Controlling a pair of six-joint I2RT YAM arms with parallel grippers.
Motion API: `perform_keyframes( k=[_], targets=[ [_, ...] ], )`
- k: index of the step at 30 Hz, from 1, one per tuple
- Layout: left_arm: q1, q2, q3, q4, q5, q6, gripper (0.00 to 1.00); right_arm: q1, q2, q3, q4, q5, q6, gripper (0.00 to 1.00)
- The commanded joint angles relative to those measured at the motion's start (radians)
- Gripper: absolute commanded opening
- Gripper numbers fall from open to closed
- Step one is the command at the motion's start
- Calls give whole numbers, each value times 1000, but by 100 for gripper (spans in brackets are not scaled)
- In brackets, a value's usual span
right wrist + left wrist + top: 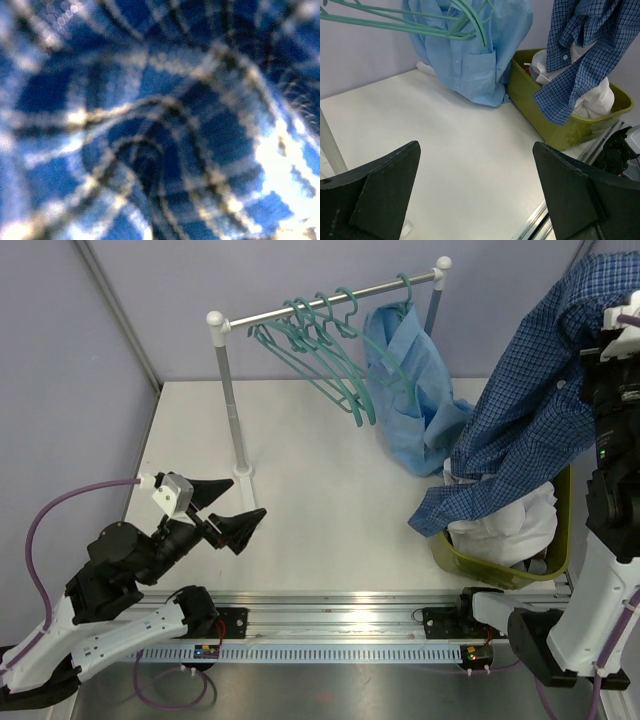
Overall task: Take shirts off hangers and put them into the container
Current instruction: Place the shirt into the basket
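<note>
Shirts not yet binned: left gripper (248, 498) gapes empty over the table (330, 480); blue shirt (405, 390) hangs on the rail (330, 300); check shirt (530, 410), pinched in the closed right gripper (618, 322), dangles above the basket (570, 132). Its hem trails outside the rim and could spill over on release.

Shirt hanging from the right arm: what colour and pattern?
The shirt is dark blue with a small pale check, clearest in the left wrist view.

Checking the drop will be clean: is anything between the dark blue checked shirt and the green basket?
Nothing separate. The checked shirt hangs directly over the basket, its lower folds reaching the white shirt heaped inside. One corner trails over the basket's left rim, so it may land partly outside.
</note>
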Motion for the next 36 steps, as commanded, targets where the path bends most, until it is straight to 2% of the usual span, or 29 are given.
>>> perform_keyframes(
  k=[1,2,5,8,11,13,14,16,17,19,20,23,30,33,36],
  targets=[
    [-2,-11,-21,20,-4,-9,99,-5,-84,-180,84,144,-81,0],
    [-2,-21,-27,23,-4,-10,99,-5,-110,-306,90,166,-92,0],
    [-2,-39,-45,21,-3,-12,99,-19,-228,-516,115,214,-124,0],
    [-2,-42,-50,15,2,-9,99,-54,-252,-635,99,208,-116,0],
    [-2,-47,-53,10,8,-6,99,-137,-247,-762,90,111,-78,0],
    [-2,-55,-56,7,13,-9,99,-209,-232,-824,96,-25,-47,0],
    [-4,-59,-61,7,14,-9,99,-284,-210,-886,98,-91,-38,0],
    [-1,-71,-67,1,16,-14,99,-356,-181,-943,96,-273,-15,0],
    [-4,-76,-73,3,16,-15,99,-401,-154,-998,87,-415,-23,0],
    [-2,-87,-81,3,11,-15,99,-409,-140,-1095,67,-531,-56,0],
    [-2,-88,-85,3,11,-14,99,-409,-124,-1124,40,-655,-76,0],
    [-2,-82,-94,15,10,-12,99,-409,-66,-1216,3,-789,-153,0],
    [-2,-52,-99,46,27,-14,99,-409,225,-1316,16,-716,-202,2],
    [-2,-42,-97,47,31,-12,99,-409,336,-1339,78,-629,-179,11],
    [-2,-39,-99,47,31,-14,99,-409,412,-1378,145,-544,-162,27]
  ],
)
